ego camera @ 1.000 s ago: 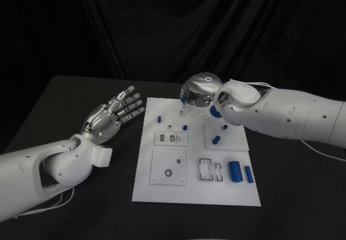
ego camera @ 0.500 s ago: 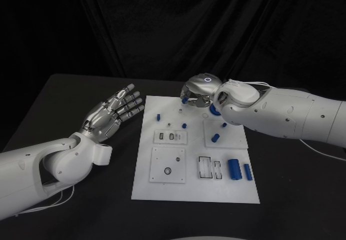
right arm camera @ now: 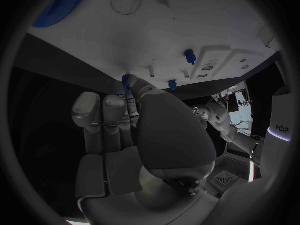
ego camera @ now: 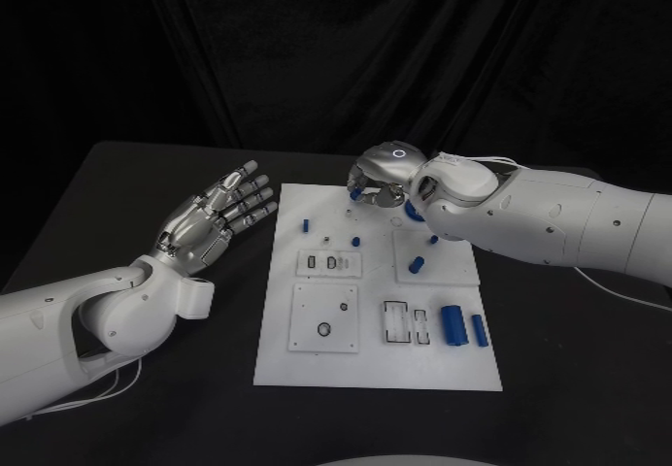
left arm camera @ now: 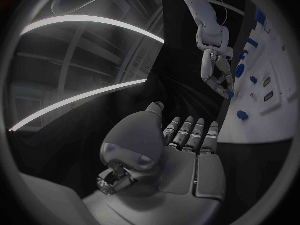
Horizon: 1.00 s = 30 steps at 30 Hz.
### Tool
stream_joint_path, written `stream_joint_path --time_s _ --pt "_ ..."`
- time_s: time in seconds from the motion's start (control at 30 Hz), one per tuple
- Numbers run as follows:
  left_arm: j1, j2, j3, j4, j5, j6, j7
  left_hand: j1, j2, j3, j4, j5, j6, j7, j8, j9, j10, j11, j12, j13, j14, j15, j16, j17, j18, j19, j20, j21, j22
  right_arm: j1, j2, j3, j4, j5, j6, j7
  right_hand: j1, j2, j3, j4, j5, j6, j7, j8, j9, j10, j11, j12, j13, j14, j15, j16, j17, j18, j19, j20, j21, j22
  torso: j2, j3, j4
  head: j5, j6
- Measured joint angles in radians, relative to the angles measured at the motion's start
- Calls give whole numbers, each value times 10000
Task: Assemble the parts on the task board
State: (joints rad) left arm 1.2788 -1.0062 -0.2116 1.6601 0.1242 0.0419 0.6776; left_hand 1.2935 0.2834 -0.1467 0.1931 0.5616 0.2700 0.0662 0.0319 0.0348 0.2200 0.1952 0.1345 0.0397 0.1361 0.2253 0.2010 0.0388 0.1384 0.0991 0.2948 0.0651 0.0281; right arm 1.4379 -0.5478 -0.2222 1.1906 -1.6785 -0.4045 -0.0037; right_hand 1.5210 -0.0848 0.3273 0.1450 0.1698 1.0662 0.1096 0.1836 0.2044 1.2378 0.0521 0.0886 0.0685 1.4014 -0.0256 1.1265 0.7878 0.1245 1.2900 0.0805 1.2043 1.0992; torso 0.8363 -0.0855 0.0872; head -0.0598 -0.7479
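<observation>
— What do we see nearest to us on the task board (ego camera: pixel 378 374)?

— Two blue cylinders (ego camera: pixel 463 326) lie side by side at its near right, just beside a white frame with slots (ego camera: pixel 401 323). To their left sits a square plate with a small ring (ego camera: pixel 325 331) on it.

— And our left hand (ego camera: pixel 213 216)?

— It hovers over the dark surface (ego camera: pixel 126 194) left of the board, palm up, fingers stretched apart, holding nothing.

— Farther back?

— Small blue pegs (ego camera: pixel 416 263) stand upright in the board's middle and far part.

— And the right hand (ego camera: pixel 378 181)?

— At the board's far edge we have its fingers curled in, pinching a small blue part (ego camera: pixel 354 192) at their tips, above the board's far end.
</observation>
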Motion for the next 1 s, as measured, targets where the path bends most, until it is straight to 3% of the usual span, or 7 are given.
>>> stream_joint_path --time_s 0.37,0.4,0.57,0.67,0.73,0.87,1.0 --pt "0 7 0 -35 17 27 0 0 0 -1 0 0 0 0 0 -1 0 -1 0 -1 0 0 0 -1 1 0 0 0 0 -58 82 -14 -97 -6 0 0 1 -1 28 29 0 -88 12 -55 46 -36 37 -125 -1 -56 56 -35 -51 0 -56 56 -90 -25 2 -1 6 8 -41" --pt "0 7 0 -37 18 29 0 0 0 -1 0 0 0 0 0 1 0 -1 0 -1 0 -1 0 -2 1 0 0 0 0 -63 88 -15 -105 -7 2 0 1 -2 29 29 0 -106 -1 -90 355 -54 54 -143 3 -71 71 -36 -61 -1 -71 71 -90 -28 2 -1 5 9 -42" --pt "0 22 0 -46 22 47 0 0 0 55 -56 0 58 58 0 17 -1 -1 0 -1 0 0 0 -2 2 0 0 0 0 -74 114 -22 -121 -12 87 -23 -41 -65 196 80 3 -494 -16 -380 836 -550 212 -258 8 -269 165 -365 -424 1 -258 144 -348 -218 5 -1 12 11 -63" --pt "0 24 0 -47 23 58 1 0 0 82 -29 0 126 125 40 29 -1 -1 0 -1 0 -1 0 -3 2 0 0 0 0 -87 130 -26 -122 -13 205 -75 -174 -199 278 135 -35 -1190 -51 -879 641 -1580 430 -258 -37 -617 211 -812 -949 1 -638 199 -800 -612 6 0 16 8 -73" --pt "0 24 0 -47 24 64 1 0 0 109 -56 0 126 125 40 29 -9 7 0 -2 0 -1 16 -3 2 0 0 0 0 -87 134 -26 -122 -14 291 -127 -171 -355 271 128 -83 -1994 -208 -1147 373 -2463 520 -258 -35 -905 212 -1110 -1308 0 -941 216 -1158 -903 7 0 16 8 -74" --pt "0 15 0 -46 26 71 1 0 0 123 -70 0 164 163 40 29 -38 35 0 -2 -22 20 39 -4 2 0 0 0 0 -87 104 -23 -130 -15 374 -219 -155 -368 -34 -85 -118 -3446 -526 -1189 -141 -3837 523 -258 48 -1452 231 -1569 -1870 167 -1480 257 -1831 -1391 6 0 13 44 -77" --pt "0 11 0 -57 27 82 1 0 0 123 -69 0 179 178 40 28 -38 35 0 -2 -37 35 39 -4 3 0 0 0 0 -87 -7 -21 -126 -15 298 -249 -156 -367 -112 -140 -118 -3710 -606 -1189 -260 -4039 462 -258 111 -1484 232 -1567 -1831 167 -1498 251 -1878 -1355 6 0 8 73 -112"
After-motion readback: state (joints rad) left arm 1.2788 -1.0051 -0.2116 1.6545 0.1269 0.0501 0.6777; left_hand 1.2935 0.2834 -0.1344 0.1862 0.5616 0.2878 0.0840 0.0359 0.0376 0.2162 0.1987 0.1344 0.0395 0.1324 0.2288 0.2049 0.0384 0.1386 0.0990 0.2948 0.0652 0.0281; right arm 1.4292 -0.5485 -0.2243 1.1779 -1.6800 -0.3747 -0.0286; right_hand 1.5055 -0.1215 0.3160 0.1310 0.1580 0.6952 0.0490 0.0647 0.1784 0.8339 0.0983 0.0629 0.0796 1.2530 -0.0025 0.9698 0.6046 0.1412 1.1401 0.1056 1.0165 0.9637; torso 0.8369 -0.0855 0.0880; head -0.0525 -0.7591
